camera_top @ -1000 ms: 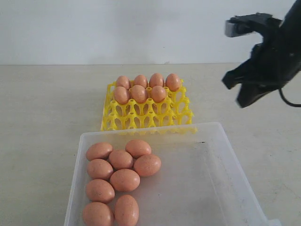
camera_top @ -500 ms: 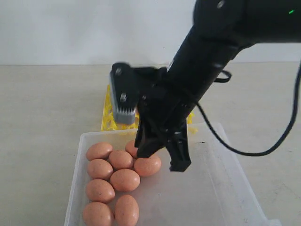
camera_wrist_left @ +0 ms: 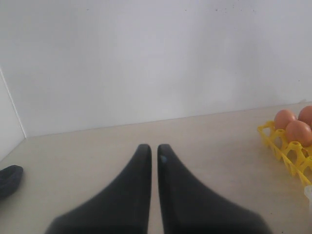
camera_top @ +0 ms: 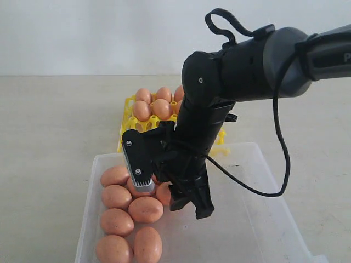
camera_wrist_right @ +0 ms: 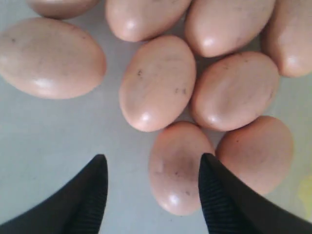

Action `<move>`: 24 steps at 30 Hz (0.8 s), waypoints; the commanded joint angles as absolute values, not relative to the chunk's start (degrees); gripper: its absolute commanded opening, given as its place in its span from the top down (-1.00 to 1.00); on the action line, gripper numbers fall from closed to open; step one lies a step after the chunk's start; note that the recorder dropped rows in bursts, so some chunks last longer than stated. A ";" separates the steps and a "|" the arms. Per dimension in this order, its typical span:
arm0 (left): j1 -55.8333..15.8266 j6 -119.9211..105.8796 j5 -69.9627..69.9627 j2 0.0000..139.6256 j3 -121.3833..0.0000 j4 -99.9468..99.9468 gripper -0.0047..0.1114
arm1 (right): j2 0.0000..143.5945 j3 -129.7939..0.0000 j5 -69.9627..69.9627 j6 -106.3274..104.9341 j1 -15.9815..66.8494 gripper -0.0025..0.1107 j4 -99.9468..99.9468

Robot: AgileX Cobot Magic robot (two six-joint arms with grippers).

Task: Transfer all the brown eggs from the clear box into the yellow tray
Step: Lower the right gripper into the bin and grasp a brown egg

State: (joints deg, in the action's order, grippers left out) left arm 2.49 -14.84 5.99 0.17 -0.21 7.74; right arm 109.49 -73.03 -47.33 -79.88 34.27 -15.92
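Observation:
Several brown eggs lie clustered at the left of the clear box; more sit in the back cups of the yellow tray behind it. My right gripper reaches across and down into the box, open, just above the cluster. In the right wrist view its fingertips straddle bare box floor and one egg, which lies close to one finger; nothing is gripped. My left gripper is shut and empty over the bare table, with the tray and three eggs off to one side.
The right arm hides the tray's right half and part of the egg cluster in the exterior view. The right half of the box holds no eggs. A dark object lies at the table's edge in the left wrist view. A white wall stands behind the table.
My right arm swung from high at the right down into the clear box over the egg cluster, and its jaws went from shut to open.

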 commanded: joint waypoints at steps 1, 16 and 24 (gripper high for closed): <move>2.11 -15.00 5.70 0.00 0.00 7.90 0.85 | 109.26 -73.28 -44.18 -79.81 34.45 0.10 -16.82; 2.11 -15.00 5.80 0.00 0.00 7.90 0.85 | 115.58 -73.28 -40.80 -74.14 34.45 0.10 -14.45; 2.11 -15.00 5.80 0.00 0.00 7.90 0.85 | 116.51 -73.28 -41.76 -64.58 34.45 0.96 -14.72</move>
